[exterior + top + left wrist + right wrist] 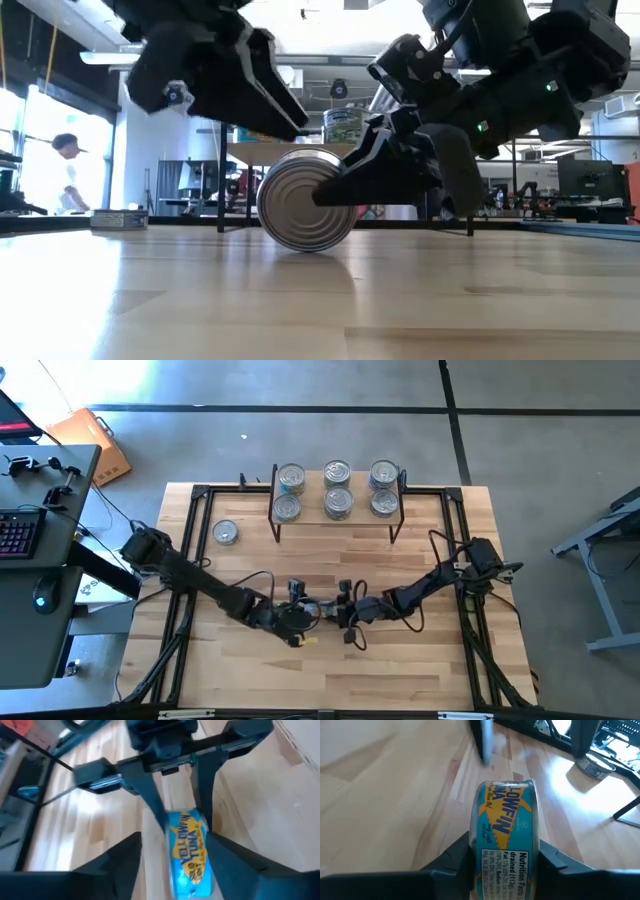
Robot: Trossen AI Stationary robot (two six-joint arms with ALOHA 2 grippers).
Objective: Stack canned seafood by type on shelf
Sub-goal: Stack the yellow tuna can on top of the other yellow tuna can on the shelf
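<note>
From above, both arms meet near the middle of the worktop (400,670). The left end effector (303,610) and the right end effector (340,610) face each other, too close together here to see what lies between them. The shelf (310,493) stands at the far edge with 6 tins (338,488) on top in 2 rows of 3, and 1 lone tin (226,532) sits on the worktop to its left.

At table height, a tuna can (306,198) stands on its edge, flat silver end toward me, touching the wood.

From the left wrist, that arm's fingers (120,865) are spread on either side of the blue-labelled can, not touching it, while the right arm's fingers beyond pinch it.

From the right wrist, the fingers (455,857) press the can's 2 flat ends, holding it on edge.
</note>
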